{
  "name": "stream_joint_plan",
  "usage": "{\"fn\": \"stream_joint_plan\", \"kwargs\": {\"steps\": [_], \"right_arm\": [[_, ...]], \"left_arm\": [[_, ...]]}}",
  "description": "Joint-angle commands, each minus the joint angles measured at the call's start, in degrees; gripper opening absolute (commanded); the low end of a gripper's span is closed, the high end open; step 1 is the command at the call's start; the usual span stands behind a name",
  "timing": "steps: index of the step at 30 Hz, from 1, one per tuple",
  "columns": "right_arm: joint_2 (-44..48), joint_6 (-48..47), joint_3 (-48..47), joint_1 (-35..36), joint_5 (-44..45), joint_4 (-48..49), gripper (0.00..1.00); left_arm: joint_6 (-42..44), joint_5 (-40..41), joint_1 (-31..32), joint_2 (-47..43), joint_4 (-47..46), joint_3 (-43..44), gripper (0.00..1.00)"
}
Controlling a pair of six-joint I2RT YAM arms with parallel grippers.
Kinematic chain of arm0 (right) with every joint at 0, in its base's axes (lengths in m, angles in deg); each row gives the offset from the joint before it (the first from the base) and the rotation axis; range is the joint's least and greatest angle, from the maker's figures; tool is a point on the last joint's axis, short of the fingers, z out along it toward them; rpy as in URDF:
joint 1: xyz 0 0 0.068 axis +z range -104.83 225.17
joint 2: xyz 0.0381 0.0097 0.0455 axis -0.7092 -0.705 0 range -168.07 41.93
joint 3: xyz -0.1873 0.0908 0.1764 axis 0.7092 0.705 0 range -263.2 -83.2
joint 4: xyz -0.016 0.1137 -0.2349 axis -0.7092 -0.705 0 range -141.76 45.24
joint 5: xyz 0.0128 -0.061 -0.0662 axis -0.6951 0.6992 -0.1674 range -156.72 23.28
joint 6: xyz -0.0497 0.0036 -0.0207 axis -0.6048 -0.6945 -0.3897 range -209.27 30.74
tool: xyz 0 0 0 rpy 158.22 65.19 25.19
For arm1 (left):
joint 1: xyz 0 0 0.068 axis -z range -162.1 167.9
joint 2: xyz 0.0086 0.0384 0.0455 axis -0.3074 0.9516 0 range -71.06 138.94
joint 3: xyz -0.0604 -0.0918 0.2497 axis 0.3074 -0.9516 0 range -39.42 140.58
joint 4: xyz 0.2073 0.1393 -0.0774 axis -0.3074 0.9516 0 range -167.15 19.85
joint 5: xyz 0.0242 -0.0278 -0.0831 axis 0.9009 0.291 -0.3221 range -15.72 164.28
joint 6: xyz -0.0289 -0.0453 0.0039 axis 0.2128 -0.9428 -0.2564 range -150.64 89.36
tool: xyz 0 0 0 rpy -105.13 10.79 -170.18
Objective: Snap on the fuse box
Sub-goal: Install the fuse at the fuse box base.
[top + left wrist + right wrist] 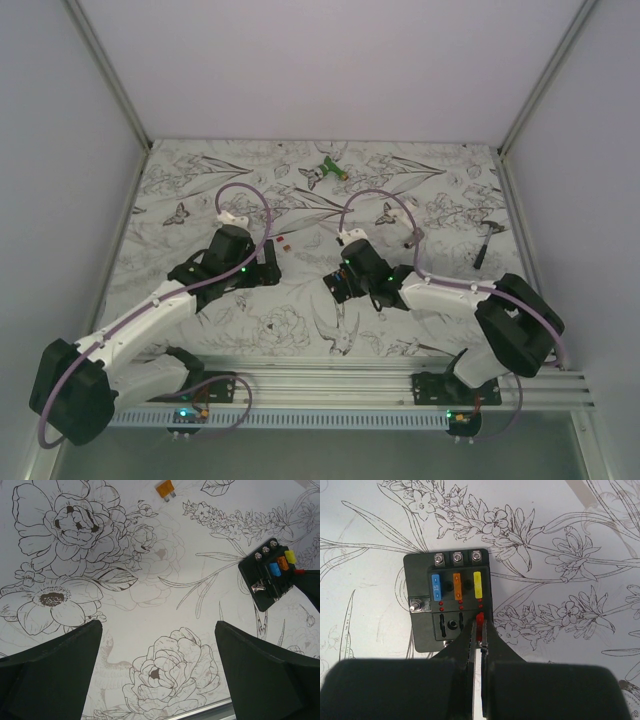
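The fuse box point(450, 600) is a flat black block lying on the flower-print table, with a blue, an orange and a yellow fuse in its upper row. It also shows in the left wrist view point(270, 575) and, small, under the right gripper in the top view point(343, 285). My right gripper point(481, 630) is shut on a small red fuse point(480, 620), held at the box's lower right slot. My left gripper point(157, 672) is open and empty above the bare table, left of the box. A loose orange fuse point(165, 489) lies further off.
Small loose fuses point(284, 241) lie on the table between the arms. A green-and-white object point(325, 171) lies at the back. Dark tools point(484, 245) lie at the right. An aluminium rail point(400, 385) runs along the near edge.
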Motion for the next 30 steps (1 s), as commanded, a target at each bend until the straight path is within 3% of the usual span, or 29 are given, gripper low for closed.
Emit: {"fn": "stream_joint_plan", "kwargs": {"steps": [1,5,12,30], "right_arm": [[-2.8,0.8,2.9,0.8,-3.0,-4.3,0.00],[-0.1,1.2,4.5,0.8,-3.8,-5.1,0.01],[3.6,0.5,4.0,0.8,-3.2,-5.4,0.13],[4.6,-1.6,-0.1,0.6,-2.9,-7.3,0.30]], "left_arm": [[-0.4,-0.4,-0.4,-1.6,1.4,0.6,1.00],[-0.3,-0.2,-0.4,-2.4,1.3,0.3,1.00],[-0.3,-0.8,-0.4,-2.4,1.3,0.3,1.00],[-0.1,-1.0,-0.4,-2.7,1.3,0.3,1.00]]}}
